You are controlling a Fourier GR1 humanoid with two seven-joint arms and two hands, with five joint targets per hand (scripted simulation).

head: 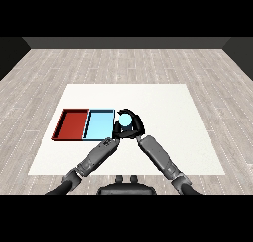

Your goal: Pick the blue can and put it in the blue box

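Note:
The blue can (124, 120) shows its light blue top just past the right edge of the light blue tray (98, 125). My right hand (136, 128) is curled round the can from the right and front, its black fingers arching over the far side. My left hand (115, 134) lies at the end of its forearm, close against the can's near left side by the tray's right front corner. It merges with the dark of the right hand. Whether the can rests on the table or is lifted cannot be told.
The red tray (71, 124) lies directly left of the light blue tray, and the two touch. Both trays sit on the left half of the white table (168, 112). A grey plank floor surrounds the table.

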